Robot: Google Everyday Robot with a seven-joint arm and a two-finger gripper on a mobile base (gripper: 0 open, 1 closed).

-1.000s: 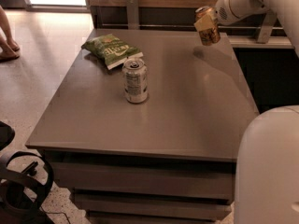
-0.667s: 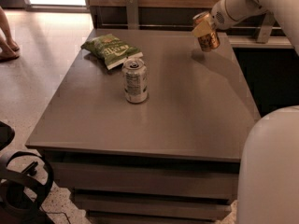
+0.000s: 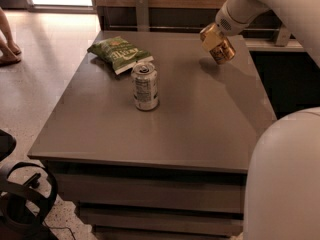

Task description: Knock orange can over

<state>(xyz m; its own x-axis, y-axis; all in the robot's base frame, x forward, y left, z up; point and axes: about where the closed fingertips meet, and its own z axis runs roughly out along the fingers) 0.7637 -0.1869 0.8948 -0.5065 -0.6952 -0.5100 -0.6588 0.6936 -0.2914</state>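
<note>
At far left, a person's bare feet [image 3: 7, 46] stand on the floor, well apart from the table [image 3: 200, 129]. A green chip bag [image 3: 119, 54] lies on the far left part of the table. Just in front of the bag, a silver can [image 3: 145, 86] stands upright near the table's middle.

Toward the far right corner, the orange can [image 3: 219, 46] is tilted, with its top leaning up and to the left. Its shadow falls on the table just below it. Whether its lower end touches the table cannot be told. The gripper [image 3: 216, 31] is at the can's upper end, at the tip of the white arm [image 3: 260, 4] that enters from the upper right. The gripper is clamped on the can. The robot's white body [image 3: 285, 184] fills the lower right.

Step in hand, as judged: the lowering of the held, tilted orange can. The can is tilted but does not yet lie on its side.

The next move calls for:
1. Lowering the held can to the table and letting it go.
2. Keeping the can away from the right edge.
3. Leaving the silver can alone.

Compared with 1.0 s and 0.7 s ago, the orange can and gripper are lower and slightly further left. The bag and silver can have not moved.
</note>
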